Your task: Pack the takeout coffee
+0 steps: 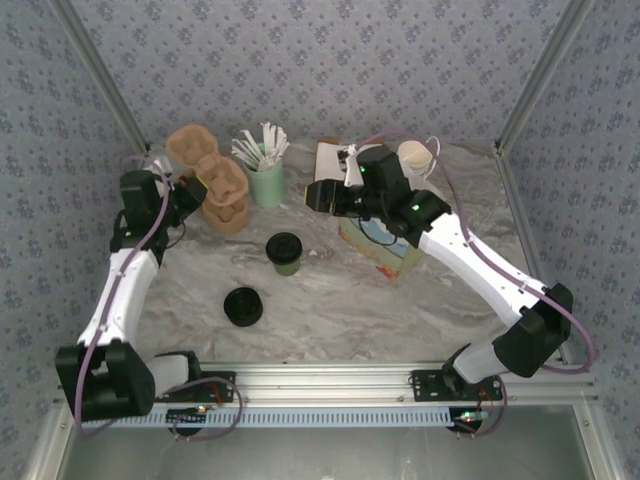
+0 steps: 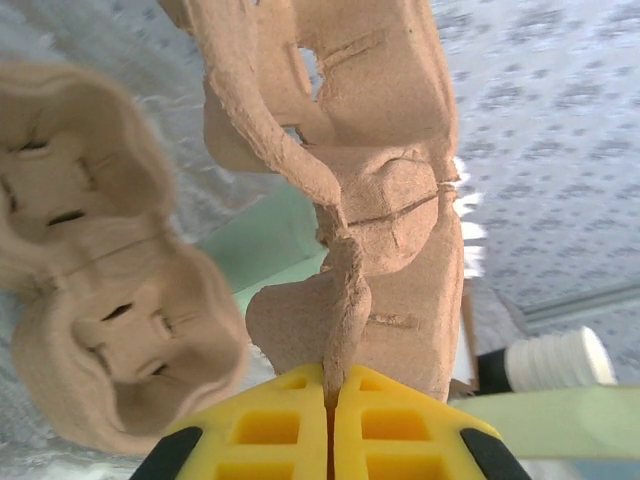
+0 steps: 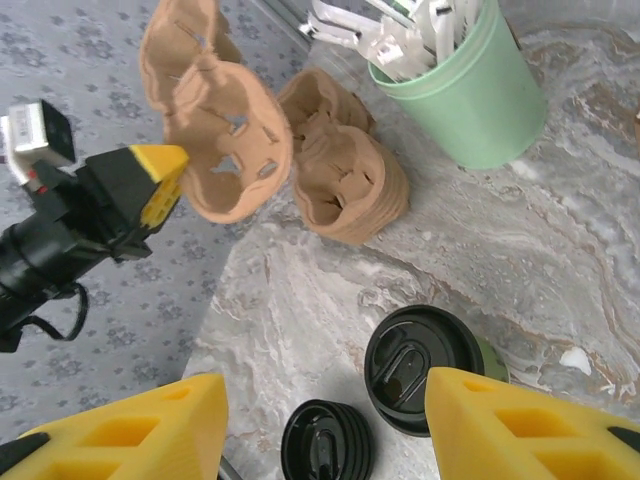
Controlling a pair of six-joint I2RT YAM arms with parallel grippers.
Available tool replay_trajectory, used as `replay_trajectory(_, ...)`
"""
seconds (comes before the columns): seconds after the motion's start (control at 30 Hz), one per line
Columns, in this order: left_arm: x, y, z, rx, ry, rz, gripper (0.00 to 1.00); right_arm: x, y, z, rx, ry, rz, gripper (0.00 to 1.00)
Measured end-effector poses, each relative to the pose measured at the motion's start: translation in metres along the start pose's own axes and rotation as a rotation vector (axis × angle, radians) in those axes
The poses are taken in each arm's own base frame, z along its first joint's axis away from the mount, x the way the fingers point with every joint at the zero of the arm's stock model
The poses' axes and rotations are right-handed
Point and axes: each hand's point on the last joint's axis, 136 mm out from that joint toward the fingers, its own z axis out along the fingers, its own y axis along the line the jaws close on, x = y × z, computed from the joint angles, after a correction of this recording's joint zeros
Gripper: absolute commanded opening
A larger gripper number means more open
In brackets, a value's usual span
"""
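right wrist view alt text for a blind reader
A black-lidded green takeout coffee stands on the table, framed by the open right gripper, a stack of loose lids beside it. Beyond are a mint cup and the left gripper holding up a pulp carrier.

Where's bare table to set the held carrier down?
Widest bare table: front middle, bordered by the stack of loose black lids, the paper bag and the near rail. Also far right, between the right arm and the wall. Crowded: back left, around the carrier stack, mint cup and takeout coffee.
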Motion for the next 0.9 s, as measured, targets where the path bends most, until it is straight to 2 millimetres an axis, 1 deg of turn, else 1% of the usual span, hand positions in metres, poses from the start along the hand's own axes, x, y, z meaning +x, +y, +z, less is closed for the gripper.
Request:
replay_trajectory(0.1, -0.001, -0.038, -0.028, 0.089, -0.004, 0.056, 0.08, -0.007, 0.006, -0.009, -0.061, -0.011, -0.03, 0.56)
replay_trajectory(0.2, 0.007, -0.079, -0.053, 0.208, 0.019, 0.121, 0.08, -0.013, 0.014, -0.019, -0.126, -0.016, -0.073, 0.55)
replay_trajectory(0.3, 0.025, -0.11, -0.072, 0.318, 0.066, 0.171, 0.08, -0.017, 0.024, -0.031, -0.192, -0.028, -0.121, 0.55)
replay_trajectory(0.43, 0.057, -0.14, -0.087, 0.433, 0.163, 0.218, 0.08, -0.013, 0.04, -0.046, -0.275, -0.028, -0.186, 0.55)
replay_trajectory(0.53, 0.08, -0.158, -0.093, 0.502, 0.23, 0.246, 0.08, -0.007, 0.053, -0.057, -0.329, -0.025, -0.235, 0.54)
replay_trajectory(0.6, 0.091, -0.167, -0.096, 0.538, 0.263, 0.258, 0.08, -0.003, 0.06, -0.063, -0.354, -0.024, -0.265, 0.54)
replay_trajectory(0.73, 0.101, -0.178, -0.098, 0.581, 0.29, 0.27, 0.08, 0.005, 0.067, -0.07, -0.378, -0.018, -0.301, 0.51)
replay_trajectory(0.9, 0.113, -0.184, -0.091, 0.598, 0.329, 0.276, 0.08, 0.01, 0.065, -0.073, -0.377, -0.012, -0.314, 0.46)
